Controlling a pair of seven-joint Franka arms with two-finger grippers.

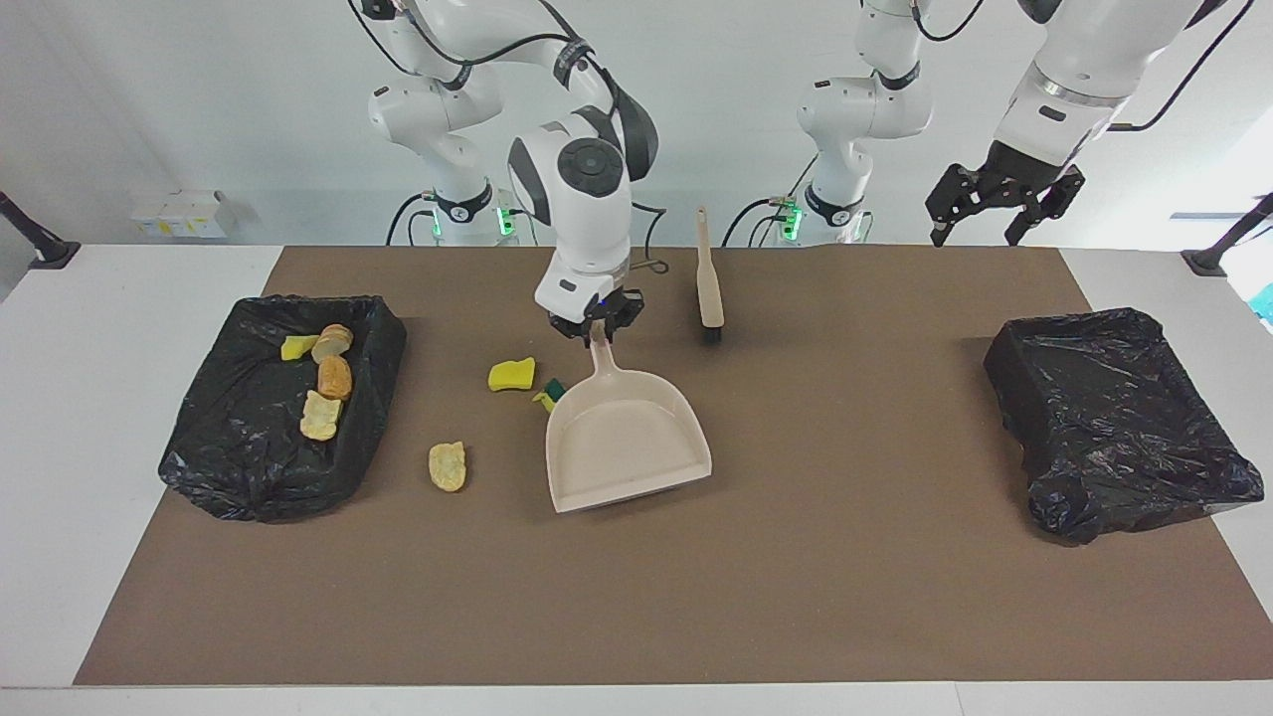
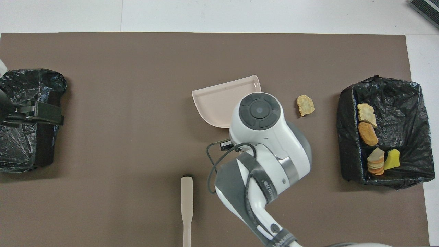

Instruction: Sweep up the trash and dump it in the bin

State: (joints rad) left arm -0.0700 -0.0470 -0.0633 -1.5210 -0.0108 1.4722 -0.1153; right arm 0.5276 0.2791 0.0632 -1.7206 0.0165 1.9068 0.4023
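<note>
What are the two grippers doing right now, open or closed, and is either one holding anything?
Left gripper: open, empty, raised near the robots at its own end of the table.
Right gripper: closed on the dustpan handle.
</note>
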